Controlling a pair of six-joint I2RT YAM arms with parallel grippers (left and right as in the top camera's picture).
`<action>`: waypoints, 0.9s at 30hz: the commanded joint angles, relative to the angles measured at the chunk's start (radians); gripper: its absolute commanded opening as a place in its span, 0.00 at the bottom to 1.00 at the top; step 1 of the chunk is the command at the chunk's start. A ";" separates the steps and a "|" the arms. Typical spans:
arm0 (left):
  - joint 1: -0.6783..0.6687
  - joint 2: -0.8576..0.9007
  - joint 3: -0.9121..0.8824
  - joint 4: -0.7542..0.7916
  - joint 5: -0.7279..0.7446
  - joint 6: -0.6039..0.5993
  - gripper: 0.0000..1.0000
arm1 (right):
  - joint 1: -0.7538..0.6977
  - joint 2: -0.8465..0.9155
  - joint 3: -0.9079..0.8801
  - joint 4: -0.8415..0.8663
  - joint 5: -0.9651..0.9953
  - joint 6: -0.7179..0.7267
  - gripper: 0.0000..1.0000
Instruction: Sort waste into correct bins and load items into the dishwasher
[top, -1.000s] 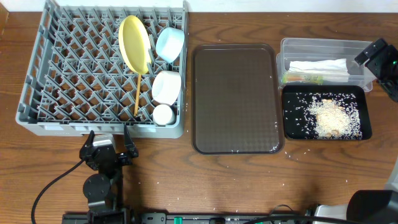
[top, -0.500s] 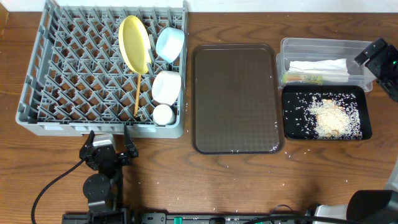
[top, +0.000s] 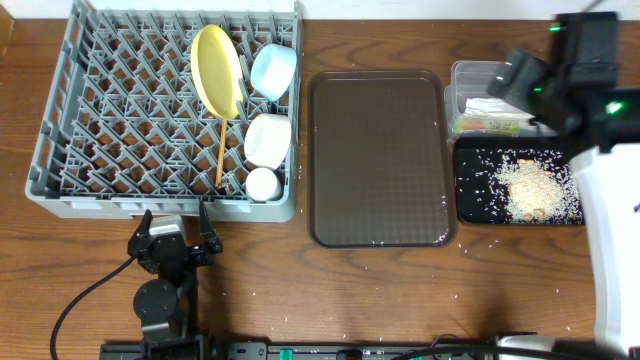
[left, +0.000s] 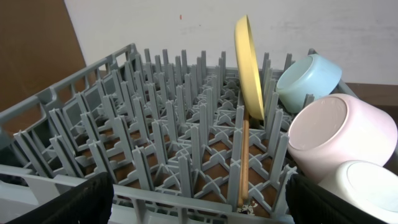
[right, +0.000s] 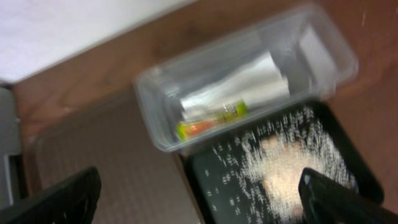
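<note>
Left end effector is sitting open and holding nothing, just off the near wall of the grey dish rack, its fingers spread wide. Right end effector is hovering, also spread open and empty, above the clear tub and the black tray. In the rack the yellow plate is standing on edge, running near to far. A wooden chopstick is lying along the same line below it. To their right the light-blue bowl, white bowl and white cup are resting in a row. The napkin and wrapper are lying lengthwise in the tub. Rice is lying scattered in the black tray. The brown tray is sitting between rack and bins on the table.
</note>
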 joint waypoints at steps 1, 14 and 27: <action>0.005 -0.006 -0.030 -0.015 -0.024 0.007 0.90 | 0.087 -0.117 -0.124 0.141 0.186 -0.169 0.99; 0.005 -0.006 -0.030 -0.015 -0.024 0.007 0.90 | 0.092 -0.815 -1.240 0.933 -0.281 -0.512 0.99; 0.005 -0.006 -0.030 -0.015 -0.024 0.007 0.90 | -0.013 -1.318 -1.659 0.963 -0.418 -0.549 0.99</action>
